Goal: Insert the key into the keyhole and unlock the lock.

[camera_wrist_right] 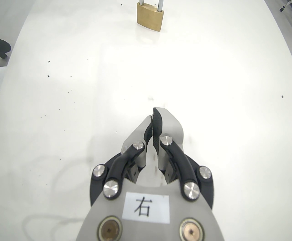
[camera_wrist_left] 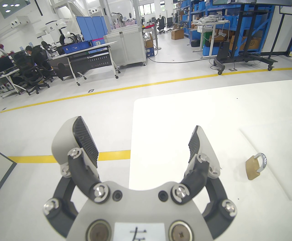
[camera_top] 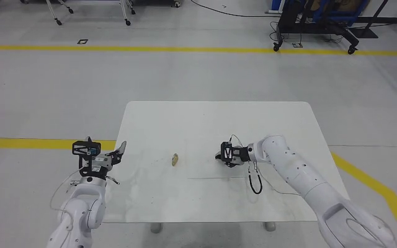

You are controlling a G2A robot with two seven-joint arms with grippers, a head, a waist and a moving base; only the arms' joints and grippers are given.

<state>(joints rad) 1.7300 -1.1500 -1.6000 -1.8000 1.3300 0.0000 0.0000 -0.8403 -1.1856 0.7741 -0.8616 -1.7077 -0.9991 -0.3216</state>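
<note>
1. My right claw (camera_wrist_right: 153,114): pads pressed together, well short of the padlock (camera_wrist_right: 150,17) and pointed at its base. Whether they pinch the key, I cannot tell.
2. My left claw (camera_wrist_left: 138,133): spread wide, empty, well off on the padlock's opposite side.
3. Padlock stands on the table (camera_top: 248,124), shackle seated.
4. Judgement: insertion and unlocking both outstanding.

The brass padlock (camera_wrist_right: 150,17), both legs of its silver shackle (camera_wrist_right: 160,4) seated in the body, stands straight ahead of the right gripper's (camera_wrist_right: 152,113) pinched-together jaws, well apart.
</note>
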